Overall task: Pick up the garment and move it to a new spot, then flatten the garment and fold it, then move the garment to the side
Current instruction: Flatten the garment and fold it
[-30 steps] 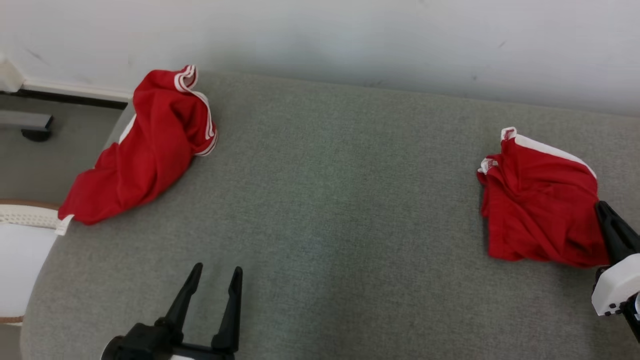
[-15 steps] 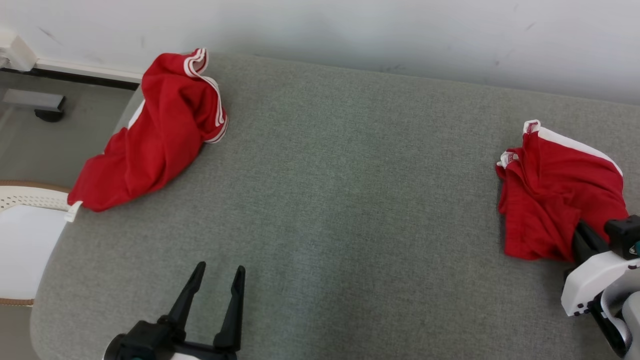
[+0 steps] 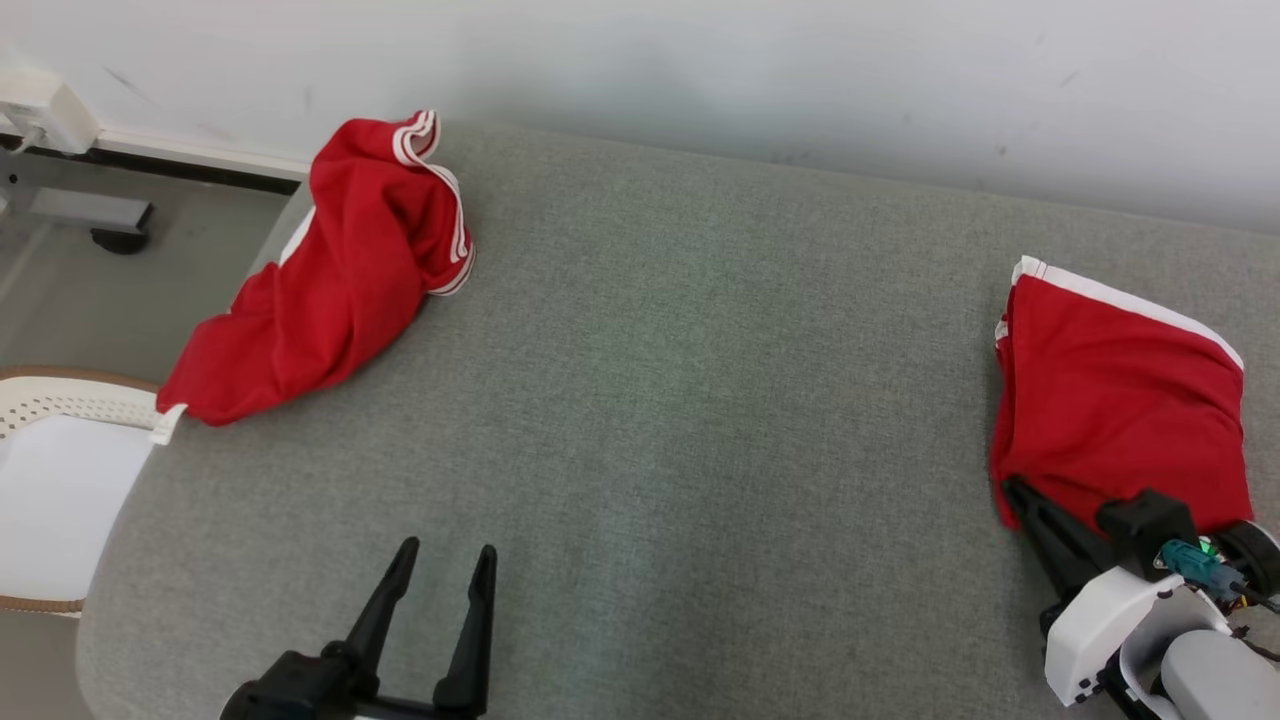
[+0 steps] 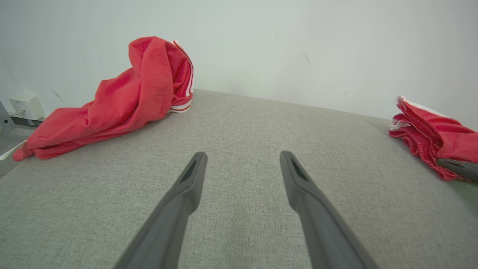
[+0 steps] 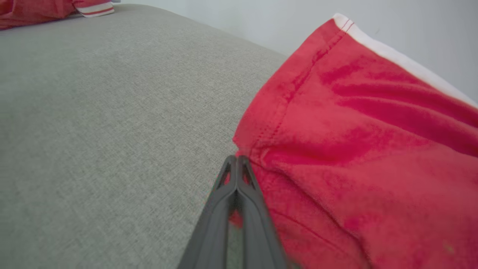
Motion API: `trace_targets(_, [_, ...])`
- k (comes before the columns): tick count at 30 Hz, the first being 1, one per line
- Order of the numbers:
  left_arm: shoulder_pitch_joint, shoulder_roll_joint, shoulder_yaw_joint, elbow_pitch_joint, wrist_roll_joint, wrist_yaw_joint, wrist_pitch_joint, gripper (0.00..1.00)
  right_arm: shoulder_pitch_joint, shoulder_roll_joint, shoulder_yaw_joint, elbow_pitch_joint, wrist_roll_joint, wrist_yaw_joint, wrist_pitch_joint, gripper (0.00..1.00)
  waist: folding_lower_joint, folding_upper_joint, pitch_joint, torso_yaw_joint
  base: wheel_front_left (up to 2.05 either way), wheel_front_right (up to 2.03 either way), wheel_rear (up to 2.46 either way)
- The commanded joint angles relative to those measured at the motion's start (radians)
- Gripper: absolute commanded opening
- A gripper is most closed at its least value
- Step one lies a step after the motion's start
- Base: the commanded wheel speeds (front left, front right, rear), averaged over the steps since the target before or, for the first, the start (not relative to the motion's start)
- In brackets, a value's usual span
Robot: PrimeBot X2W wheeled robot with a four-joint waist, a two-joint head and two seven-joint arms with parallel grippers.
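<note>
Garment [image 3: 1120, 400] drawn taut — right fingers [image 3: 1040, 525] clamp it, left fingers [image 3: 380, 600] splayed

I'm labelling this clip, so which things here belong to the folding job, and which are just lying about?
In the job: right garment, pinched at its near corner by the shut right pincer; grey table under it; left pincer, open, idle.
Lying about, for now: left garment, crumpled, untouched; white chair; wall socket.
</note>
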Motion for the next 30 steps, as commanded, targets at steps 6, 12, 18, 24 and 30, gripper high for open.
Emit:
trace_targets(6, [0.028,0.003,0.004,0.008,-0.021,0.006,-0.001,1.00,0.051,-0.027,0.066,-0.023,0.033,-0.002,0.017,0.00,-0.0001,0.0000,-0.022,-0.008,0.00,0.00,0.00])
trace_targets(12, [0.058,0.004,0.024,0.022,-0.025,0.012,0.000,1.00,0.106,-0.024,0.062,-0.047,0.076,-0.002,-0.004,0.00,-0.0001,0.0000,-0.082,-0.035,0.00,0.00,0.00])
trace_targets(18, [0.116,0.003,0.050,0.026,-0.019,0.016,-0.001,1.00,0.224,-0.042,-0.043,-0.089,0.106,-0.002,-0.044,0.39,-0.0001,0.0000,-0.179,-0.074,0.00,0.00,0.00])
trace_targets(24, [0.161,0.003,0.081,0.013,-0.007,0.016,-0.001,1.00,0.355,-0.058,-0.219,-0.163,0.085,-0.002,-0.057,1.00,-0.0001,0.0000,-0.235,-0.111,0.00,0.00,0.00])
trace_targets(30, [0.179,0.003,0.114,0.005,0.002,0.011,-0.001,1.00,0.472,-0.027,-0.423,-0.251,0.026,-0.002,-0.058,1.00,-0.0001,0.0000,-0.256,-0.135,0.00,0.00,0.00])
